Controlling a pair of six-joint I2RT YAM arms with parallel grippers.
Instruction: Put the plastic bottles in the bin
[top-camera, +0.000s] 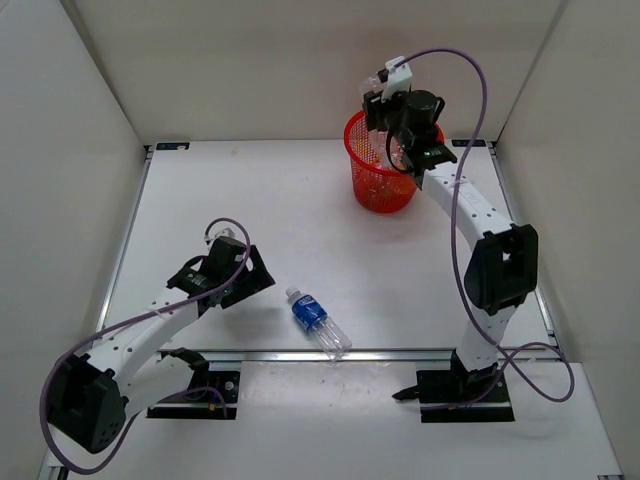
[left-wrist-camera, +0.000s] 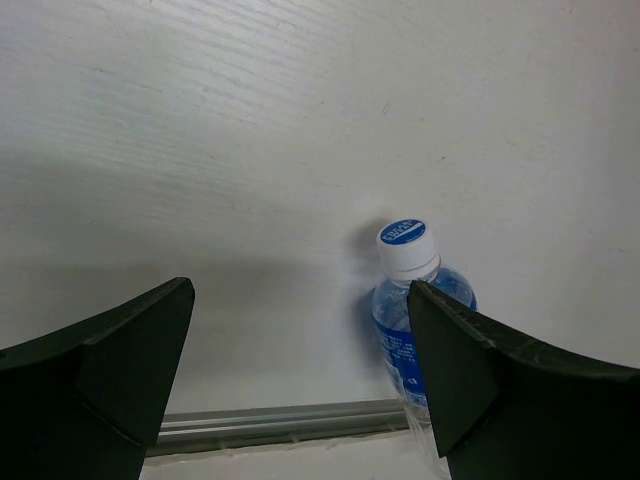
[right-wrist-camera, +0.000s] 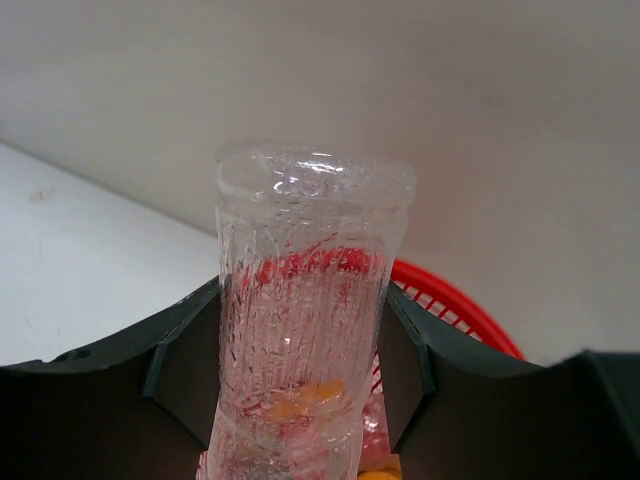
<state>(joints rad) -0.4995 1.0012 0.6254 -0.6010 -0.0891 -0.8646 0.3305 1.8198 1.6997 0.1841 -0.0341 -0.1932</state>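
**Clear bottle held over the bin, ready to drop**

Your right gripper (right-wrist-camera: 297, 360) is clamped on the plain clear bottle (right-wrist-camera: 310, 230), above the red bin (top-camera: 372, 190) at the far side of the table (top-camera: 250, 200); it seems to hang toward the far rim, so centre it before parting the jaws; orange shapes already lie inside; your left gripper (left-wrist-camera: 298, 300) stands wide apart beside the blue-label bottle (top-camera: 310, 312), lying near the front rail (top-camera: 400, 354); nothing appears to block either.

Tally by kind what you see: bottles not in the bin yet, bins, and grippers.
Bottles: 2, the blue-label bottle and the clear bottle held by the right gripper.
Bins: 1, the bin.
Grippers: 2, the left gripper open.
Total: 5.
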